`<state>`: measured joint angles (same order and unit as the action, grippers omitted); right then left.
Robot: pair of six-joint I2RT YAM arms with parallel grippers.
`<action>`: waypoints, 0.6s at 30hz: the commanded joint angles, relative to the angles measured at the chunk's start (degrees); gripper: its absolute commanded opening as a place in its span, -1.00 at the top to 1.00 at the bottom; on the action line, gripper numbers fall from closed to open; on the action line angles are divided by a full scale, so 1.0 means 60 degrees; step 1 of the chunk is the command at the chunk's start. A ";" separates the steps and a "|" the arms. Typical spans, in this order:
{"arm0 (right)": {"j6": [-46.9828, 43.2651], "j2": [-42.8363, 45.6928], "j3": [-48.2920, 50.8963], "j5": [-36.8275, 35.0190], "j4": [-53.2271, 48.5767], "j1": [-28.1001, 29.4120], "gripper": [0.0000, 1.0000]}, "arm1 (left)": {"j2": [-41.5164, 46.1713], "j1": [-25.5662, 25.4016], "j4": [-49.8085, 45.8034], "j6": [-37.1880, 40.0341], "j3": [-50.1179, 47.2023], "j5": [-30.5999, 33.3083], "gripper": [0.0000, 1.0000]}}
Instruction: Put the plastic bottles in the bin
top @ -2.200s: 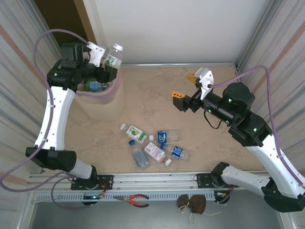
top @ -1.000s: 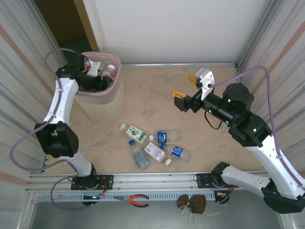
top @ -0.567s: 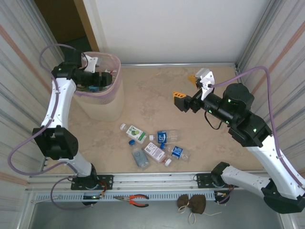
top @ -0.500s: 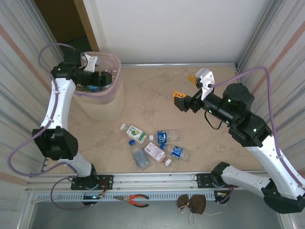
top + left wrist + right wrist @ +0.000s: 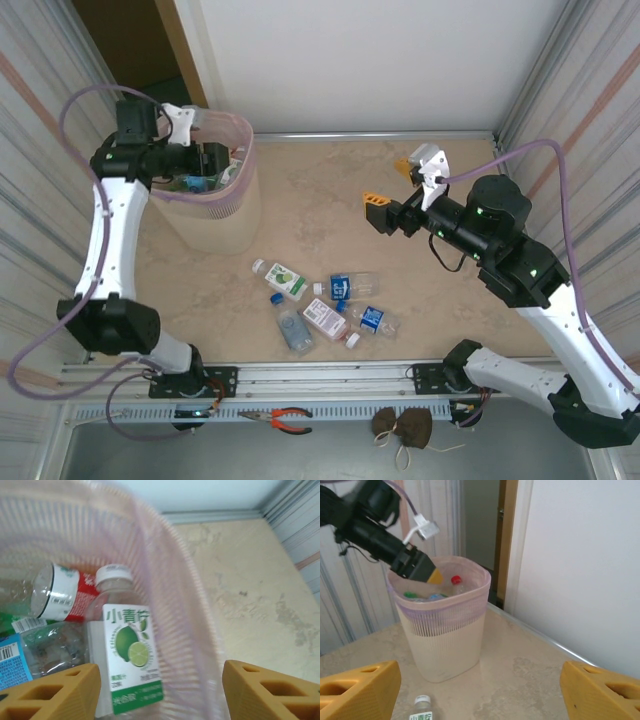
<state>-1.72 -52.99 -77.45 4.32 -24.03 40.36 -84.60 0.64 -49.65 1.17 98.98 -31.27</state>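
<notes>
So the bin [image 5: 445, 635] sits on the table [image 5: 520, 670], pink liner folded over its rim, with a red-capped bottle [image 5: 455, 581] poking up inside. The left gripper [image 5: 427, 572] hangs over the rim. A white-capped bottle [image 5: 421, 707] is down front, between the wide-spread orange fingers [image 5: 360, 687] of the right gripper [image 5: 480, 675].

We're in a robot test cell, a lab rig: striped curtains and a white wall hem in a beige desk [image 5: 320, 180], arms [image 5: 105, 240] bolted to an aluminium rail [image 5: 330, 372], pliers [image 5: 283, 418] lying below.
</notes>
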 commanded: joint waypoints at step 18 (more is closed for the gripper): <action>0.0521 0.0431 0.0579 0.0189 0.0138 -0.0336 -0.63 | 0.5083 -0.3486 0.0721 -0.2966 -0.4938 0.1774 -0.28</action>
<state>-0.43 -51.90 -74.91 4.64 -24.16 38.85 -57.36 -16.91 -45.04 -11.44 73.78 -27.83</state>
